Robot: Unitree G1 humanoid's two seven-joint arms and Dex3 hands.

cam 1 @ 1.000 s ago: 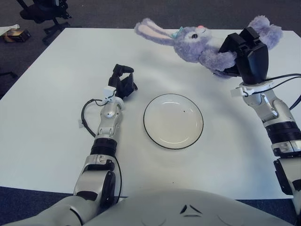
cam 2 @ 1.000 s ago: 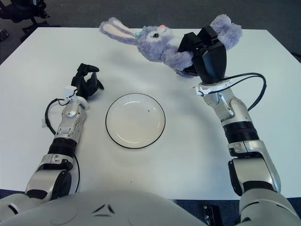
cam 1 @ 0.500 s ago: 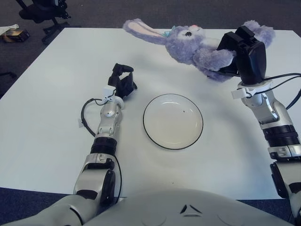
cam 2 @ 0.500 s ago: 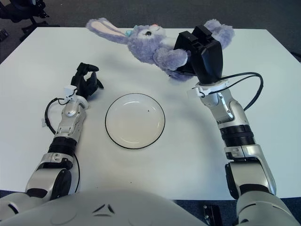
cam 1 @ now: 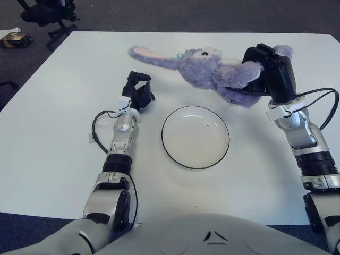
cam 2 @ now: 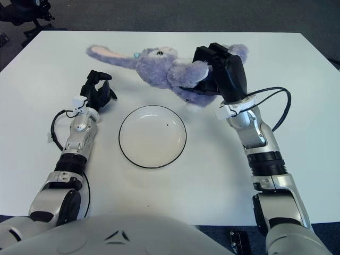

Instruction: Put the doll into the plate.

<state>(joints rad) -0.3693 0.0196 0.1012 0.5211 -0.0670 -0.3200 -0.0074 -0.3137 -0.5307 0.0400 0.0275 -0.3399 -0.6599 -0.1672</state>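
A purple plush bunny doll (cam 1: 204,68) with long ears hangs in the air above the table, just beyond the plate's far edge. My right hand (cam 1: 260,74) is shut on its body, with the ears trailing to the left. A clear round plate (cam 1: 195,136) with a dark rim lies on the white table at the centre, empty. My left hand (cam 1: 137,91) rests on the table to the left of the plate, fingers curled, holding nothing.
The white table (cam 1: 53,133) spreads wide around the plate. An office chair base (cam 1: 48,13) and a small box (cam 1: 16,38) stand on the dark floor beyond the far left corner.
My right hand has carried the doll left, from the far right of the table toward the plate's far edge. My left hand has not moved.
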